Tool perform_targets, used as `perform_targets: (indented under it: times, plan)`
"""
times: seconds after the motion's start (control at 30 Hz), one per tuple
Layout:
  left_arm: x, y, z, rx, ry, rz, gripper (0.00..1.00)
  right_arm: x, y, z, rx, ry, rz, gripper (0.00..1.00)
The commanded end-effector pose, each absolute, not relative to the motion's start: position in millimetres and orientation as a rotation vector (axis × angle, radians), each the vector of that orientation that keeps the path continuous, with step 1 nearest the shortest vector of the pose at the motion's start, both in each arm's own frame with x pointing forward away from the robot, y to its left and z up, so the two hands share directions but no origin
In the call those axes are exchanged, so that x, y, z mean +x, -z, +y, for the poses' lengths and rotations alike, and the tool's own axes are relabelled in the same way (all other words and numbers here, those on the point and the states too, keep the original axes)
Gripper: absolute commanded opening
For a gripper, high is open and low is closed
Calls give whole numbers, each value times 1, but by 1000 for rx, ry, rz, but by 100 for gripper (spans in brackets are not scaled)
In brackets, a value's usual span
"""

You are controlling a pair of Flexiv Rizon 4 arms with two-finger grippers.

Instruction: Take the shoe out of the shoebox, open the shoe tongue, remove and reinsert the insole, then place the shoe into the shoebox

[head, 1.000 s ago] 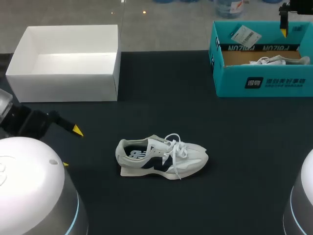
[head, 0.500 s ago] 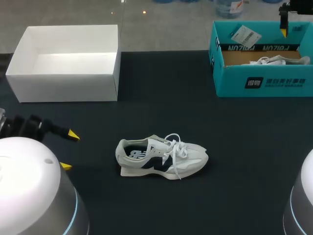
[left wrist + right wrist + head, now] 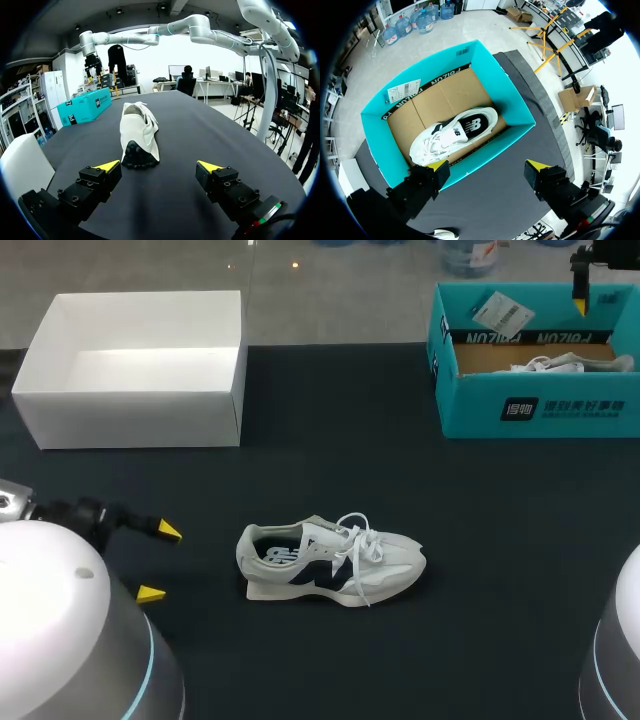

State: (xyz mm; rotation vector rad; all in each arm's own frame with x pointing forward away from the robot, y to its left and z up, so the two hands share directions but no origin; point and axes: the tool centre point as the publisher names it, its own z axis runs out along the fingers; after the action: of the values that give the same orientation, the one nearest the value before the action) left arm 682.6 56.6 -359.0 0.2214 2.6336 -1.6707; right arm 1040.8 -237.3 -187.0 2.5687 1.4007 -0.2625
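A black table (image 3: 420,660) carries a white open cardboard box (image 3: 140,420) at the far left and a teal cardboard shoebox (image 3: 470,410) at the far right, with black print on its front wall. A white and grey sneaker with a navy side panel (image 3: 330,562) stands upright on its sole near the table's middle, out of the shoebox. Its toe points right and its white laces lie loose. A second white sneaker (image 3: 452,135) lies inside the shoebox.

The left gripper (image 3: 160,562) sits just left of the heel, fingers spread wide and empty. It has shifted right, closer to the sneaker, in the last half second. The right gripper (image 3: 486,165) hangs over the shoebox, equally wide and empty, unmoved.

A white printed tag (image 3: 500,312) rests on the shoebox's far wall.
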Motion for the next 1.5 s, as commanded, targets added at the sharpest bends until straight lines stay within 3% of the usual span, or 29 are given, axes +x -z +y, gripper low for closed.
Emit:
perform_targets:
  times: [0.03,0.8,1.5]
  plan:
    - [693,369,50,241,1677,2623,100,1041,187,-237,2569,261,1400,100]
    - [718,415,29,162,1720,2622,100,1041,187,-237,2569,261,1400,100]
    - [721,422,-35,197,1683,2606,100,1041,187,-237,2569,261,1400,100]
